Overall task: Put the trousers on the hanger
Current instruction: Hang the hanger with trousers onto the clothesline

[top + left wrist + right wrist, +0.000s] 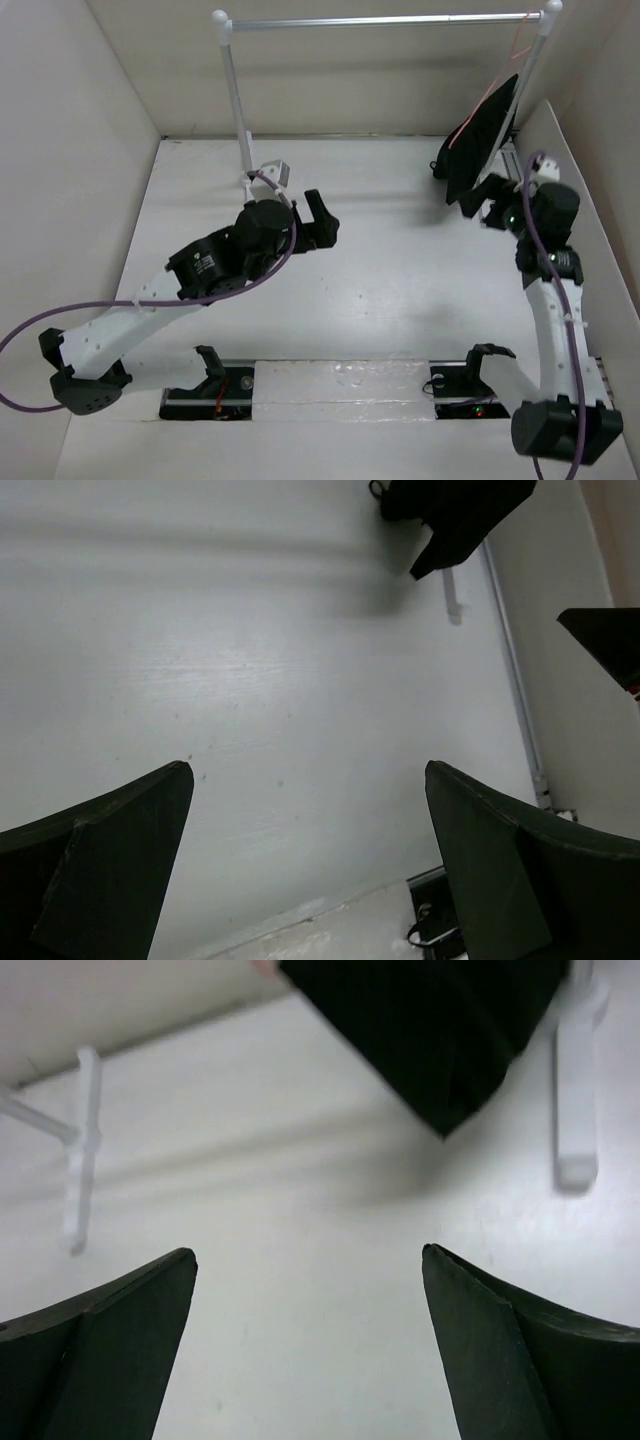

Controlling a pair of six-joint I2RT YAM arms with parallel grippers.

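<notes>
Top view: the trousers (pixel 487 135) hung from the hanger (pixel 495 88), which was hooked over the silver rail (pixel 380 20) at its far-right end, beside the right white post (pixel 532 60). The right gripper (pixel 483 203) sat just near of the garment's lower end; whether they touched could not be told. The left gripper (pixel 322 222) was well apart from it, over the table (pixel 400 280) near the left post (pixel 238 100).

Right wrist view: the fingers stood wide apart and empty, with the trousers' lower corner (pixel 440 1040) beyond them and the post's foot (pixel 575 1090) to its right.

Left wrist view: the jaws stood equally spread, holding nothing, with the trousers (pixel 455 510) far off at upper right.
</notes>
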